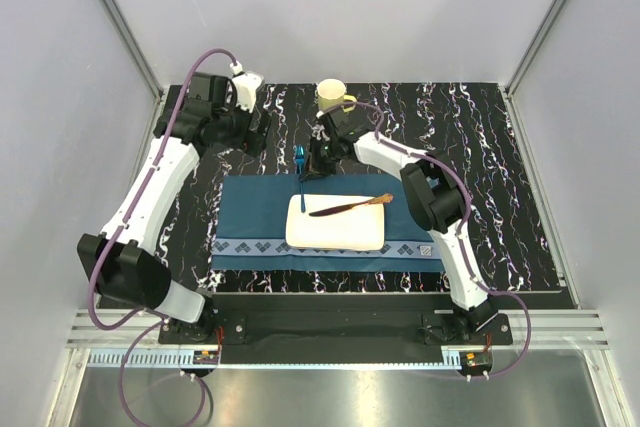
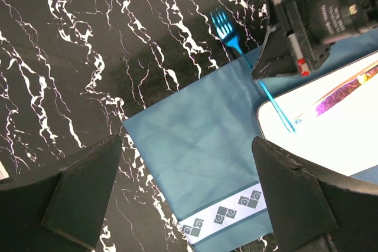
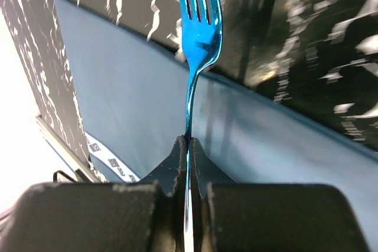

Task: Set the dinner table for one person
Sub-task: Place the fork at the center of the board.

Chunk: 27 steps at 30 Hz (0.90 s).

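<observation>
Across the middle of the black marbled worktop lies a blue placemat, bearing a white rectangular plate with an iridescent utensil laid slantwise on it. Above it, the right claw is pressed together, pinching the handle of a blue fork. The fork's tines reach past the placemat's far edge over bare worktop. Near the placemat's far left corner the left claw hangs spread wide, holding nothing. A pale mug stands at the far edge.
</observation>
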Available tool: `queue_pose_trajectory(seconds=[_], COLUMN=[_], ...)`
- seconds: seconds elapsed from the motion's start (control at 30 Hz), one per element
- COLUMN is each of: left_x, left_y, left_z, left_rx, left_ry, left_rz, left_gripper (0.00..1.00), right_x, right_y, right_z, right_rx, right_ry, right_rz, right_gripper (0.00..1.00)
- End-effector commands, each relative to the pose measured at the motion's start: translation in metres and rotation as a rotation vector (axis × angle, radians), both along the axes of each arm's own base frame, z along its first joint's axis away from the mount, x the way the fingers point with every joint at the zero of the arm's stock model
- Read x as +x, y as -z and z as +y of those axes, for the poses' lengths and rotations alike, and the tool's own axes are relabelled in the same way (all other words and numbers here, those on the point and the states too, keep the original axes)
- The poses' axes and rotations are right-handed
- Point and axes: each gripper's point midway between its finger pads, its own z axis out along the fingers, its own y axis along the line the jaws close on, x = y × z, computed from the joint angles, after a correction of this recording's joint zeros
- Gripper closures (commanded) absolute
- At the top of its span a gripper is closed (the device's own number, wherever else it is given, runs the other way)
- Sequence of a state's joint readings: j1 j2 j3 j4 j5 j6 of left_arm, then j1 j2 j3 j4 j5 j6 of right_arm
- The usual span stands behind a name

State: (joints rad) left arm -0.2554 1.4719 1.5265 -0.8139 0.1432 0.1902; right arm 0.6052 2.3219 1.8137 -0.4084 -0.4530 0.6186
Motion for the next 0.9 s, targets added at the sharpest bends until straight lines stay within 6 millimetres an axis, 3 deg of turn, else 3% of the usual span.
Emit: queue_pose_trajectory(seconds=[0.0, 0.13, 0.37, 0.87], left_x=[0.017, 0.021, 0.029, 0.033], left_y=[-0.028, -0.028, -0.028, -0.030], left_z=[-0.003, -0.005, -0.009, -0.012], left_rx=[-0.008, -0.001, 0.003, 0.006], left_ry=[-0.004, -0.001, 0.002, 0.014], left_rz=[-0.094, -0.096, -0.098, -0.105], left_gripper=[0.01, 0.01, 0.01, 0.01], right_x=[0.028, 0.036, 0.038, 0.032], right_y=[-0.027, -0.022, -0.017, -0.009], right_z=[-0.012, -0.022, -0.021, -0.023], right_rx=[0.007, 0.001, 0.004, -0.001], right_ry=[0.036, 0.056, 0.057, 0.044], right_rz=[-0.101, -0.094, -0.083, -0.062], right_gripper=[1.00, 1.00, 1.00, 1.00])
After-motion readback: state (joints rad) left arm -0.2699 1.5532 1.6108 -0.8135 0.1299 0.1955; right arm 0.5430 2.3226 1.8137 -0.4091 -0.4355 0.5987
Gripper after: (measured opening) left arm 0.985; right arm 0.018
